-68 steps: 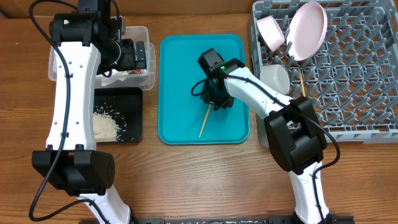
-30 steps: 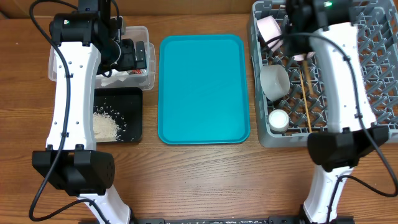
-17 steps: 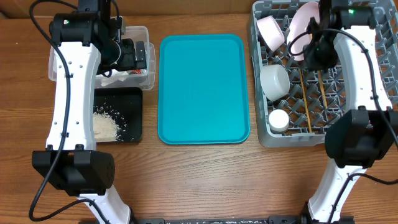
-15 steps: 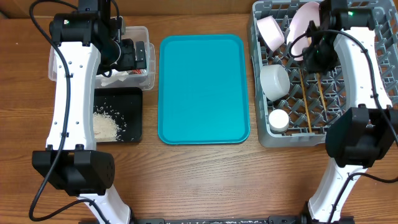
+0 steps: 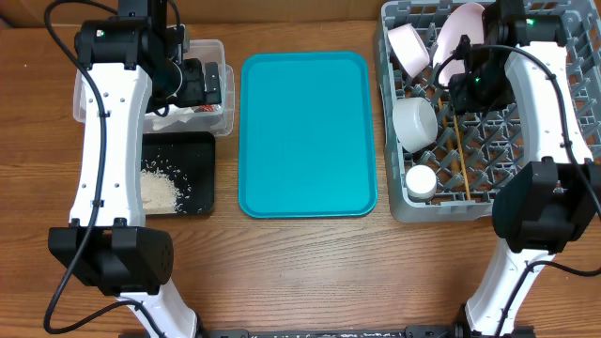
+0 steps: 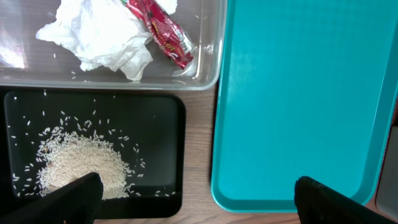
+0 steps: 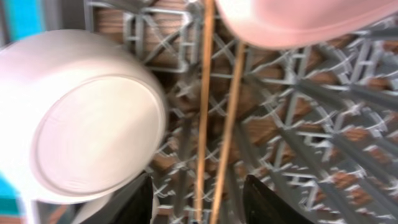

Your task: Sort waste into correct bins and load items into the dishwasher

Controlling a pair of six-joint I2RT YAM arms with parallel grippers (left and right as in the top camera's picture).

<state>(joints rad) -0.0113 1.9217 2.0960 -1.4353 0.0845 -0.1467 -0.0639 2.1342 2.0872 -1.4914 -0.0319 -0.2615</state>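
Chopsticks (image 7: 202,112), two thin wooden ones, lie side by side along the grid floor of the grey dish rack (image 5: 563,178), close together but not quite parallel; the right hand (image 7: 199,190) hovers just above them with its fingers spread apart and nothing between them. Just to one side of the sticks a whitish bowl (image 7: 87,118) rests tilted with its base showing; the pink-white plate (image 5: 465,23) stands on edge near the rack's far wall, a second small bowl (image 5: 408,45) leans beside it, and a small white cup (image 5: 422,180) sits near the rack's front corner.

The teal tray (image 5: 305,131) lies in the middle of the counter (image 5: 310,272), bare. Beyond it, the clear tub (image 6: 211,62) holds the crumpled white napkin (image 6: 99,37) and the red wrapper (image 6: 165,31), touching each other; the black tray (image 6: 168,143) sits just beside the tub and carries a heap of rice-like crumbs (image 6: 81,165) with loose grains scattered around. The left hand (image 6: 196,180) hangs over this side, opened wide and empty.
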